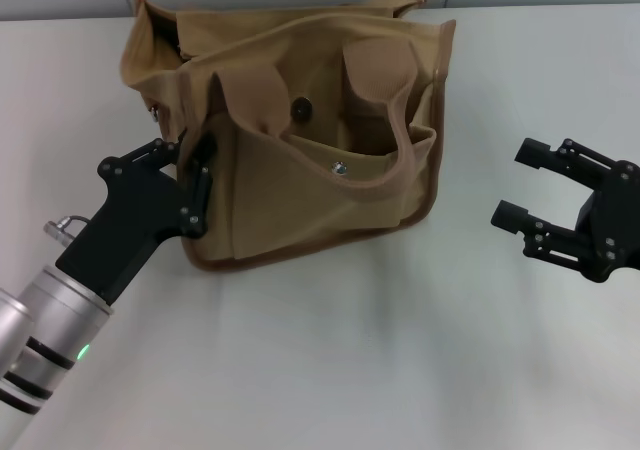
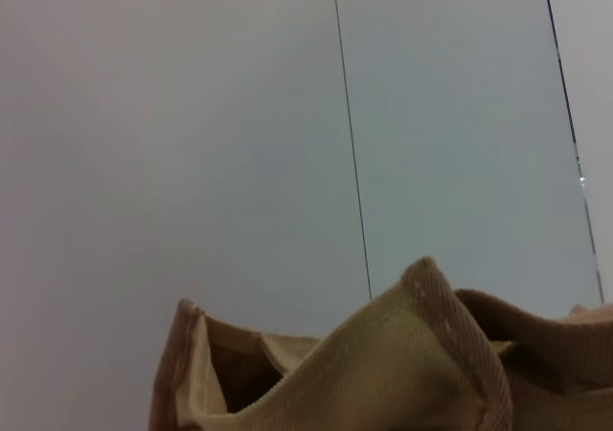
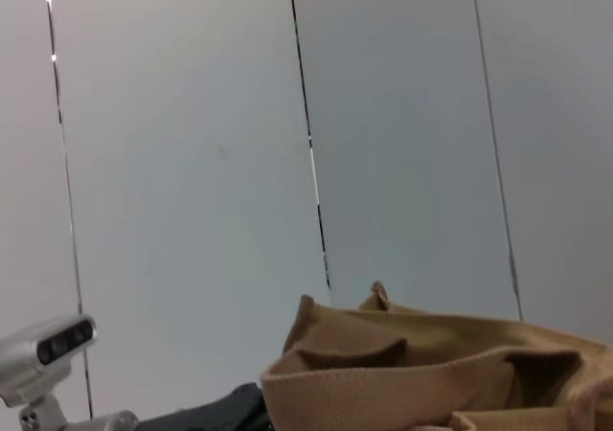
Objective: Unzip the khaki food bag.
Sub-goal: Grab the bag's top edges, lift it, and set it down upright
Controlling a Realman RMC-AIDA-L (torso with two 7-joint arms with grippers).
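The khaki food bag (image 1: 320, 170) stands on the white table, its snap-button pocket facing me and one webbing handle slumped over the front. My left gripper (image 1: 192, 150) is pressed to the bag's left end, with its fingers closed on the fabric near the top corner. My right gripper (image 1: 508, 184) hovers open to the right of the bag, a short gap away and touching nothing. The left wrist view shows the bag's top edge (image 2: 412, 374) up close. Farther off in the right wrist view is the bag's end (image 3: 431, 374). I cannot make out the zipper pull.
The white table (image 1: 350, 370) spreads out in front of the bag and to both sides. Grey wall panels (image 3: 402, 115) stand behind it. The left arm's silver wrist (image 3: 48, 354) shows in the right wrist view.
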